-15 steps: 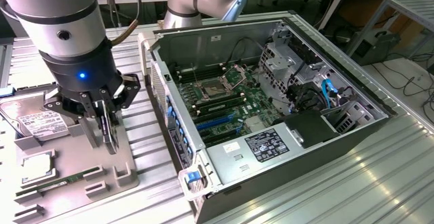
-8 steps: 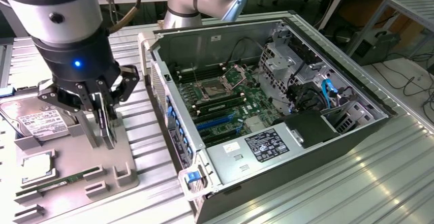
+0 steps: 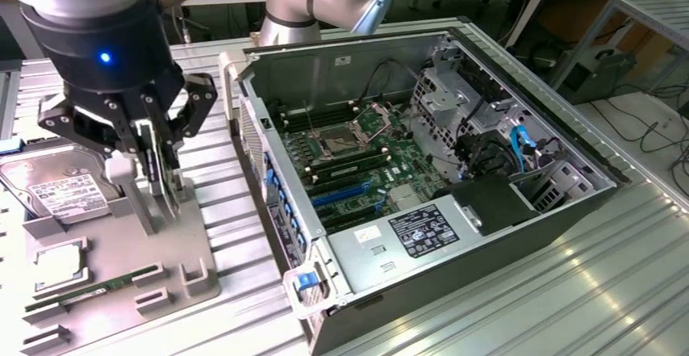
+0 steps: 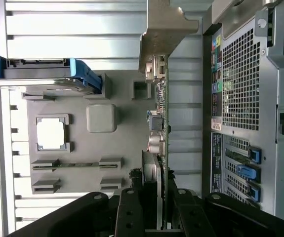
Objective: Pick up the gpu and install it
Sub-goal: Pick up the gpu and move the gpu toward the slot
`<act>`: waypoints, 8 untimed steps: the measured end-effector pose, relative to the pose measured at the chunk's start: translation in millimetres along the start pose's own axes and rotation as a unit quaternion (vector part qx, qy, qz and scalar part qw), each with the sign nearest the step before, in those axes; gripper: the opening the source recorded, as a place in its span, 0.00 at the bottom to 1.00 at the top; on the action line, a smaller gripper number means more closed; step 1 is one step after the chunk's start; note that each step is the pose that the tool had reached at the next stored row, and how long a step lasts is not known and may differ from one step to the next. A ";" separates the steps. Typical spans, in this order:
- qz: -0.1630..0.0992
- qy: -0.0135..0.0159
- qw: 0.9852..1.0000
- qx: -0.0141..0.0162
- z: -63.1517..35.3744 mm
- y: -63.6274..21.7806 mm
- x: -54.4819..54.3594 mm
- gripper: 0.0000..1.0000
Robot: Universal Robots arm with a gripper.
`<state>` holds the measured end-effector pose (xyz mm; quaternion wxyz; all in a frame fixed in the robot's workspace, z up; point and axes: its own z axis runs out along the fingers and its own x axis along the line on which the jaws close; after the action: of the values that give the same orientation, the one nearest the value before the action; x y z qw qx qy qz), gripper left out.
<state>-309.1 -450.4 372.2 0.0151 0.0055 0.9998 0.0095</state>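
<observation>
Exterior view: gripper (image 3: 154,180) clamped on the gpu (image 3: 164,204), card on edge over the grey tray (image 3: 199,291), by its edge nearest the computer case (image 3: 366,247). Pick looks about done. Install not yet done; blue expansion slots (image 3: 344,196) bare.

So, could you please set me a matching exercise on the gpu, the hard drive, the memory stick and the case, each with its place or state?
Things:
1. gpu
2. hard drive
3. memory stick
4. case

Places or states:
A. lying open, at the exterior view's right
B. flat on the tray, white label up
C. in a narrow slot of the tray
D. on edge, gripped by the gripper

Pairs: 1-D, 2-B, 3-C, 4-A
</observation>
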 end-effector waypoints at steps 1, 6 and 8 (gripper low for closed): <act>0.000 0.000 1.000 0.000 -4.5 0.1 -0.1 0.28; 0.000 0.000 1.000 0.000 -29.0 0.6 -0.9 0.28; 0.000 0.000 1.000 0.000 -38.3 0.8 -1.2 0.28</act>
<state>-309.1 -450.4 410.6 0.0151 0.0055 0.9998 0.0096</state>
